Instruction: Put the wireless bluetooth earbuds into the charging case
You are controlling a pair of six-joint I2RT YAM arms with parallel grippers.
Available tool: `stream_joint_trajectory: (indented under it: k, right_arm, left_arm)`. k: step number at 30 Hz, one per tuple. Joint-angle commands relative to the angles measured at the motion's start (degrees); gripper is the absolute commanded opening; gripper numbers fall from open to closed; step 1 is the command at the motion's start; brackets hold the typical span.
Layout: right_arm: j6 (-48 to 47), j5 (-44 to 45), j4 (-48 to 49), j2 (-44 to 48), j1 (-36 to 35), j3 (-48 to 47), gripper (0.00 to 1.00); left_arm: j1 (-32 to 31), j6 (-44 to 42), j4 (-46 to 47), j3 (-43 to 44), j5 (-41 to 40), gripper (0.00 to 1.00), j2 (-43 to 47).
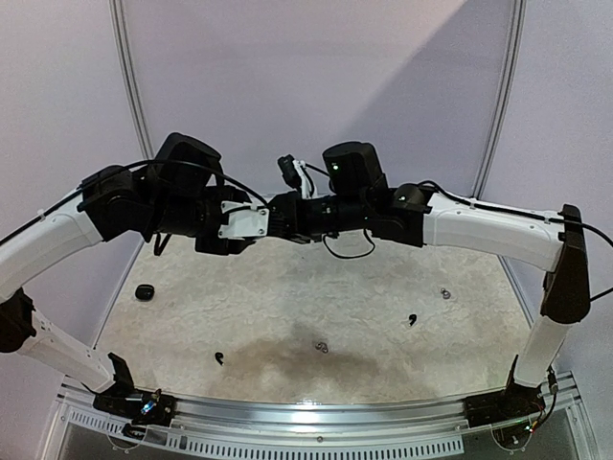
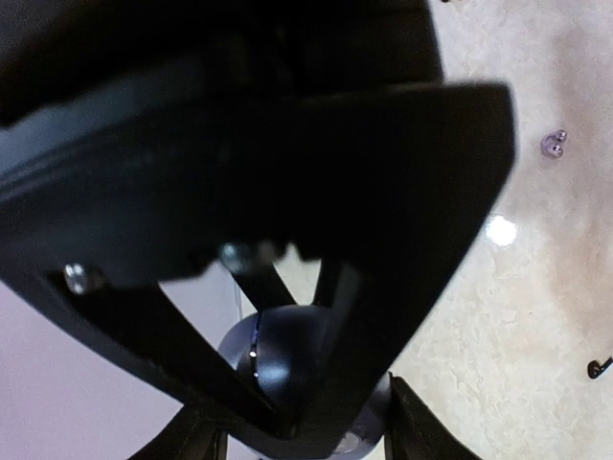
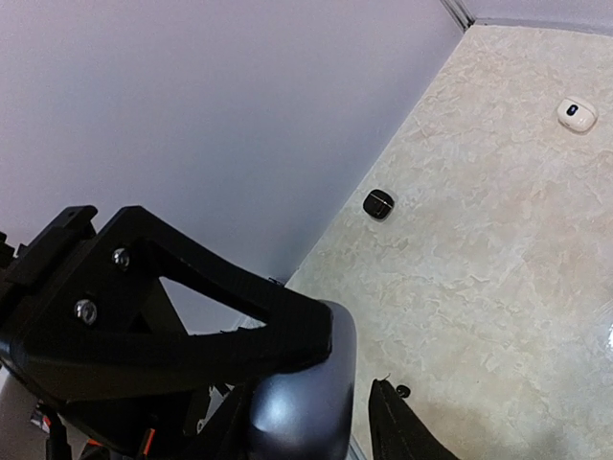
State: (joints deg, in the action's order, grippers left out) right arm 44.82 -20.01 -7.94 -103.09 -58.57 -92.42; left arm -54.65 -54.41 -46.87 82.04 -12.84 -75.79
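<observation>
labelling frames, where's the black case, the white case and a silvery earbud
black charging case [image 3: 379, 203]: right wrist view, middle of its top
white charging case [image 3: 576, 114]: right wrist view, centre of its top
silvery-grey earbud [image 2: 554, 144]: left wrist view, its rounded body

marbled cream table, grey case

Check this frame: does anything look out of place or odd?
Nothing looks damaged. Loose earbuds lie scattered on the table: a black earbud front left, a silvery one centre and another right, a second black earbud right. A brownish patch darkens the front middle; stain or shadow, I cannot tell.
</observation>
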Motion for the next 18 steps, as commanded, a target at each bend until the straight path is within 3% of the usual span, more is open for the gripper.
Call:
stream_joint_trajectory:
  k: [1,8,9,10,11,12,13,14,18]
  right_arm:
    - [1.3,1.1,0.9,-2.6,-1.3,-2.9,0.39]
    - [2.6,3.3,1.0,-2.4,-1.7,-1.8,0.06]
    - [2.4,3.5,0.6,-2.0,-1.6,-1.8,0.02]
    - [1.7,3.7,-0.2,-1.6,-1.7,-1.9,0.0]
    - [1.2,4.2,-1.0,-1.2,-1.7,-2.0,0.0]
    - [0.4,4.4,-1.9,-0.9,-1.7,-2.1,0.0]
    - [-0.3,4.5,-2.6,-0.4,-1.6,-2.2,0.0]
    - [-1.7,4.4,-2.9,0.1,-1.6,-2.2,0.0]
    - [-7.1,2.9,-4.6,2.0,-1.5,-2.1,0.0]
  left_arm:
    - [-1.2,-0.5,2.1,-1.7,-0.4,0.0,1.0]
    - [-1.2,0.4,3.1,-3.4,0.2,0.0,2.7]
    - [-1.2,1.4,3.2,-3.4,0.2,0.03,3.0]
    - [-1.1,3.0,3.1,-3.3,0.4,0.26,3.3]
    - [-1.0,4.8,3.2,-3.4,0.8,0.56,3.8]
    - [-0.9,6.4,3.2,-3.6,1.6,0.78,4.5]
    - [-0.9,7.9,3.2,-4.1,2.5,0.94,5.3]
    - [-0.9,8.9,3.2,-4.8,3.6,0.98,6.2]
    - [-0.7,14.5,2.0,-6.4,6.9,0.99,10.9]
